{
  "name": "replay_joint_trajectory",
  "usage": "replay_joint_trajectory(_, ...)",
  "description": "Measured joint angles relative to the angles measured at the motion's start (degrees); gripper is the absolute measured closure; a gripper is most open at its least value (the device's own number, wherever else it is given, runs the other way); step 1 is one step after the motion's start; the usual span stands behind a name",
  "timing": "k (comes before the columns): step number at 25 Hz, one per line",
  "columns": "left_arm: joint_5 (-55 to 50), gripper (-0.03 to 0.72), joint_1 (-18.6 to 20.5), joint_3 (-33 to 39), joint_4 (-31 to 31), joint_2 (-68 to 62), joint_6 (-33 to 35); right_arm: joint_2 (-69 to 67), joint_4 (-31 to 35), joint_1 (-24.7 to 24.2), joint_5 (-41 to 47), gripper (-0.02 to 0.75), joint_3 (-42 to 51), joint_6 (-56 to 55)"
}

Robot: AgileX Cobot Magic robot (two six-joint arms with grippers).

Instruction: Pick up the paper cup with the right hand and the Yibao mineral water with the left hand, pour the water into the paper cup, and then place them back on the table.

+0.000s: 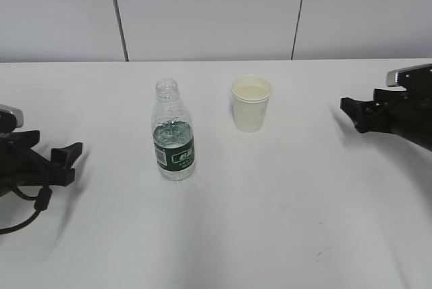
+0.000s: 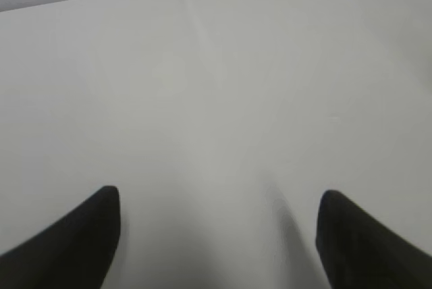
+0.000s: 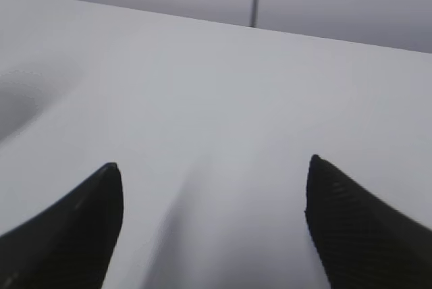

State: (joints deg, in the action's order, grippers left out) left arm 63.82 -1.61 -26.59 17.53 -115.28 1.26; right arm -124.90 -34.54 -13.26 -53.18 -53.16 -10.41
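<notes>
Nearest the exterior camera lies a bare stretch of the large plain white flat tabletop (image 1: 270, 235), marked only by a few faint scuffs. At the left edge, low over that surface, sits the left hand (image 1: 67, 162), a black two-finger gripper on a black arm with a looping cable behind it. Its wrist view shows both dark fingers (image 2: 74, 242) spread wide with only white table between them, so the jaws stand wide and hold nothing.

A little farther in, left of centre, the Yibao mineral water (image 1: 173, 134) stands upright on the table: a small clear plastic bottle with a ribbed body, a dark green label band with white marks, and an uncapped neck (some water shows at label height). It is well apart from the left gripper.

Farther back and to the right of the bottle stands the paper cup (image 1: 251, 104), small, white, tapered, with a rolled rim and a cream interior, upright and near the bottle but not touching it.

At the right edge, about level with the cup and well apart from it, the right hand (image 1: 352, 113) points inward, a black gripper with a grey camera box above it. Its wrist view shows the two fingers (image 3: 358, 228) set wide over empty white surface, gripping nothing.

Behind the table runs a pale panelled wall (image 1: 202, 12) with dark vertical seams.
</notes>
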Motion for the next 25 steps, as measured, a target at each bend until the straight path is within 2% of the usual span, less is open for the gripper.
replay_joint_trajectory(4,0.0,0.140,5.5,0.0,-0.3,0.0,0.8,0.0,2.4,-4.2,1.0,0.125,0.0,-0.5)
replay_joint_trajectory(6,0.0,0.140,6.9,0.0,-0.5,0.0,0.8,0.0,3.2,-5.2,4.4,0.132,-1.0,-3.4)
replay_joint_trajectory(9,-1.6,0.140,7.8,-0.9,-1.4,0.6,1.0,0.0,2.8,-5.3,13.6,0.141,-4.4,-8.8)
replay_joint_trajectory(12,-9.1,0.140,7.8,-3.5,-1.5,3.2,1.0,0.6,-2.6,-5.3,25.6,0.142,-9.7,-16.5)
replay_joint_trajectory(14,-17.4,0.140,7.8,-6.2,-1.3,5.1,1.0,1.5,-8.8,-5.3,32.8,0.143,-13.5,-24.8)
replay_joint_trajectory(17,-28.6,0.140,7.8,-9.4,-1.3,8.1,1.0,3.6,-22.4,-5.3,38.9,0.143,-17.4,-39.4)
replay_joint_trajectory(23,-48.5,0.144,7.8,-15.6,-1.9,14.4,0.7,6.2,-55.1,-5.3,40.6,0.143,-22.8,-73.3)
replay_joint_trajectory(25,-55.2,0.144,7.8,-17.7,-3.4,15.9,0.7,6.3,-64.0,-5.3,38.9,0.144,-23.9,-83.2)
